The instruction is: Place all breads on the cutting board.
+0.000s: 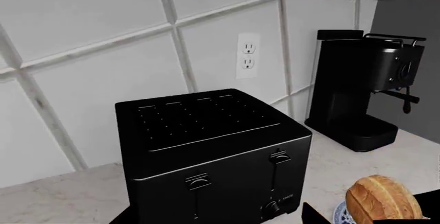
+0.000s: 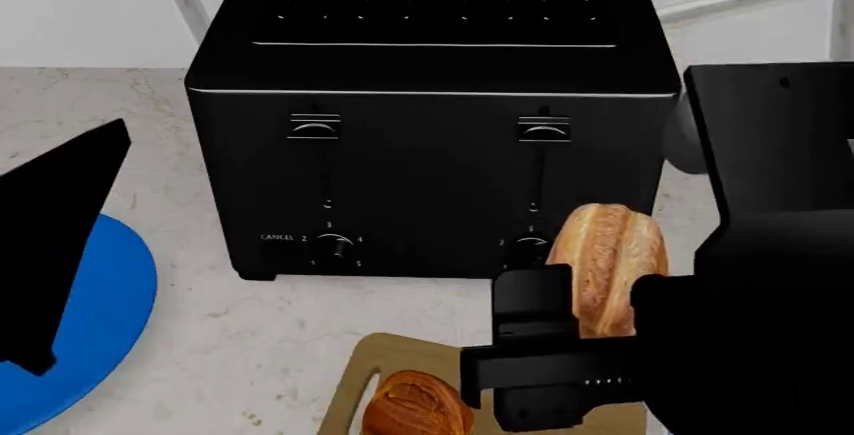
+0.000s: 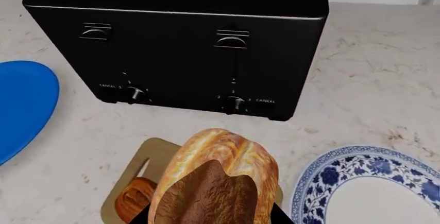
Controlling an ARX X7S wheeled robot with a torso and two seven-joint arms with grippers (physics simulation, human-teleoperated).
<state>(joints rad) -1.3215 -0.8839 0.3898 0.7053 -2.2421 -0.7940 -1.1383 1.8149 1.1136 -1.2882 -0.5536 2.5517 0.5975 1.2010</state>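
1. Right gripper (image 2: pixel 587 340), a black blocky two-fingered claw, is clamped on one golden-brown chunk of crusty bread (image 2: pixel 607 267); the chunk stands upright between the fingers, raised above the counter in front of the toaster; in the right wrist view the same chunk (image 3: pixel 216 183) fills the foreground, its darker face toward the camera.
2. Left gripper appears as a black wedge (image 2: pixel 54 245) at the head view's left edge, lying over the plain blue plate (image 2: pixel 94 305); its fingertips show, parted, at the bottom edge of the left wrist view.
3. Second, smaller brown bread chunk (image 2: pixel 416 405) lies on the light-tan wooden cutting board (image 2: pixel 360 365); the board sits just in front of the black four-slot toaster (image 2: pixel 427 125), and the held chunk hangs above its far end.
4. Board is cut off by the frame bottom and partly hidden behind the right arm; its handle slot (image 3: pixel 142 168) shows in the head view and the right wrist view.
5. Round blue-and-white patterned plate (image 3: pixel 364 188) lies beside the board on the pale speckled stone counter (image 3: pixel 371 80); a black coffee machine (image 1: pixel 364 90) stands beside the toaster against the white tiled wall (image 1: pixel 89 64).
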